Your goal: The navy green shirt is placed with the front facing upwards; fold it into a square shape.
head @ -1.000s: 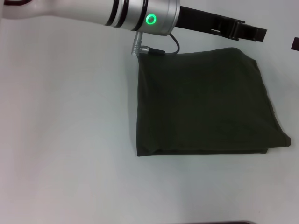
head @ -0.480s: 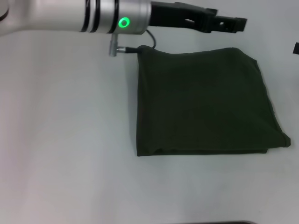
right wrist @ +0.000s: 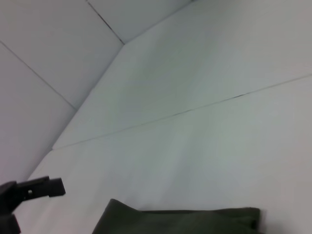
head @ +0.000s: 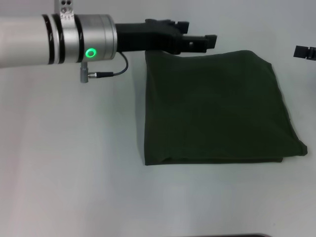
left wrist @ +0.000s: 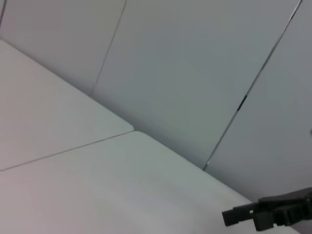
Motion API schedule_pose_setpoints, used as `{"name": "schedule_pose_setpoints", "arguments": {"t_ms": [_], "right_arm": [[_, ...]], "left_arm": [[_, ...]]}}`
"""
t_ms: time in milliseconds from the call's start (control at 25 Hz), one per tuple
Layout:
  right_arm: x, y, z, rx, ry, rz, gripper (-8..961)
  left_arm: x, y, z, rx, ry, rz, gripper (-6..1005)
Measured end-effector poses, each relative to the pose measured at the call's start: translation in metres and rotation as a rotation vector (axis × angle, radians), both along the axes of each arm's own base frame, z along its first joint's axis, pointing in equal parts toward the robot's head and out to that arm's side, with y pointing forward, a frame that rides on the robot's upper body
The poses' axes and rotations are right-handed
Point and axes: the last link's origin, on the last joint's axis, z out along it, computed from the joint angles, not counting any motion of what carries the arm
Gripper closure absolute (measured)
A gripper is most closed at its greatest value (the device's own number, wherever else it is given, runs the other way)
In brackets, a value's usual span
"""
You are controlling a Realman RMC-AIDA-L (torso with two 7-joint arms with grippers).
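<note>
Olive-green shirt [head: 217, 108] folded square on white tabletop [head: 74, 163], no lettering showing. Left gripper [head: 210, 40] over far edge, right gripper [head: 303, 52] at right edge; both jaws open.

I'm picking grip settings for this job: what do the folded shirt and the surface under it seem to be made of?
The navy green shirt looks like soft matte knit cloth, probably cotton: there is no shine, its edges are slightly rumpled, and layered folds show along its near edge. The table looks like a smooth, hard, pale laminate or painted board with a faint sheen; the exact material is unclear.
</note>
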Motion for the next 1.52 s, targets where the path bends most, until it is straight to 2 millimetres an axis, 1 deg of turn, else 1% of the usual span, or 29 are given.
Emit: {"name": "schedule_pose_setpoints", "arguments": {"t_ms": [200, 400, 560, 760, 880, 1000, 1120, 1200, 1360, 1520], "right_arm": [[-0.003, 0.006, -0.008, 0.002, -0.008, 0.002, 44], [-0.012, 0.014, -0.022, -0.018, -0.026, 0.028, 59], [-0.016, 0.019, -0.028, -0.031, -0.044, 0.039, 146], [-0.021, 0.024, -0.041, -0.043, -0.063, 0.051, 255], [-0.027, 0.029, -0.050, -0.045, -0.071, 0.065, 381], [-0.032, 0.034, -0.064, -0.055, -0.081, 0.079, 512], [-0.034, 0.038, -0.075, -0.064, -0.098, 0.083, 653], [-0.036, 0.040, -0.079, -0.069, -0.105, 0.088, 747], [-0.036, 0.041, -0.080, -0.071, -0.108, 0.088, 936], [-0.033, 0.041, -0.084, -0.067, -0.122, 0.066, 948]], "left_arm": [[-0.019, -0.007, 0.001, 0.002, -0.002, 0.015, 61], [-0.027, -0.015, -0.001, -0.019, -0.009, 0.016, 62], [-0.030, -0.018, -0.001, -0.025, -0.010, 0.009, 62], [-0.033, -0.020, -0.003, -0.026, -0.007, 0.004, 61], [-0.034, -0.021, -0.004, -0.028, -0.008, 0.005, 61], [-0.034, -0.023, -0.006, -0.032, -0.005, -0.002, 62], [-0.033, -0.023, -0.006, -0.032, -0.009, -0.005, 62], [-0.032, -0.022, -0.006, -0.029, -0.012, -0.007, 61], [-0.031, -0.021, -0.005, -0.025, -0.011, -0.015, 61], [-0.032, -0.021, -0.005, -0.020, -0.009, -0.017, 62]]}}
